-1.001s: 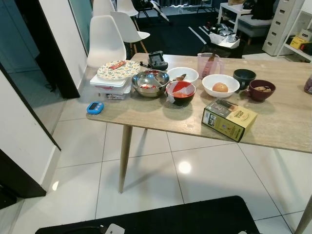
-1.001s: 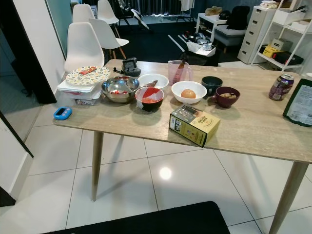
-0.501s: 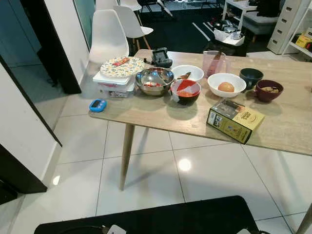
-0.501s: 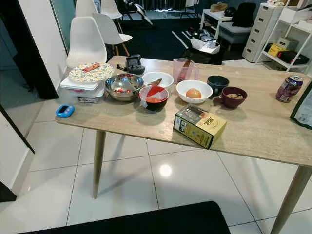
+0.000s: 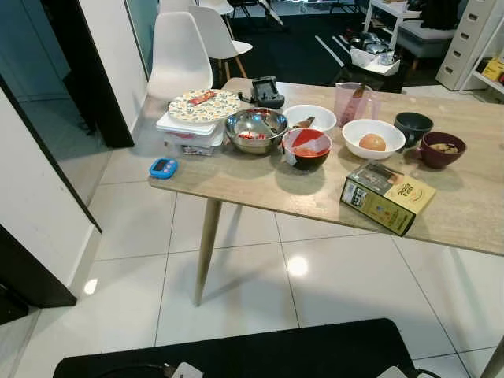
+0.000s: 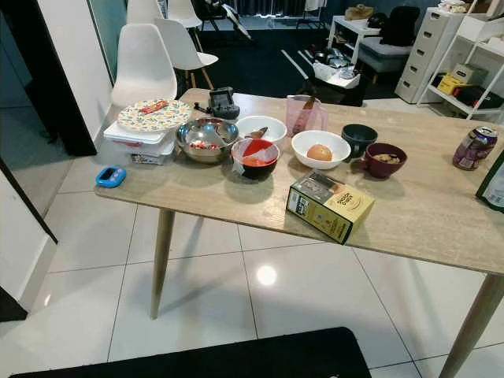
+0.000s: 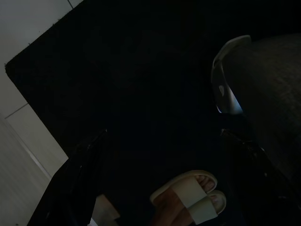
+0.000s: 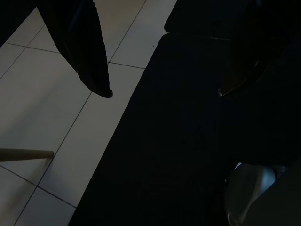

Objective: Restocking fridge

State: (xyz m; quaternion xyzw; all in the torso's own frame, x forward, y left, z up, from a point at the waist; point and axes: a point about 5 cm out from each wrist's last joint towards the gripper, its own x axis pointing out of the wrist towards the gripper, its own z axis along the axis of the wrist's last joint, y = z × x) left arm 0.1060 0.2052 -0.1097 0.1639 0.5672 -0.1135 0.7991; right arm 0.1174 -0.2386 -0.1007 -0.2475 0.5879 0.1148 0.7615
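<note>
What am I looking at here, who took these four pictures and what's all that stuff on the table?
A walking humanoid robot took them. The two bright pictures come from the two eyes of a camera on its head, looking down at a wooden table. The two dark ones come from cameras on its wrists, looking past each arm's tool at the floor.

On the table, from the robot's left: a blue timer, a patterned plate on a white box, a steel bowl, a red bowl, a pink jug, a white bowl with an orange fruit in it, a dark bowl, a maroon bowl, a yellow carton lying flat, and a can.

Both arms hang idle over a dark mat. The left tool and right tool are open and hold nothing. A person's sandalled foot shows by the left one.
</note>
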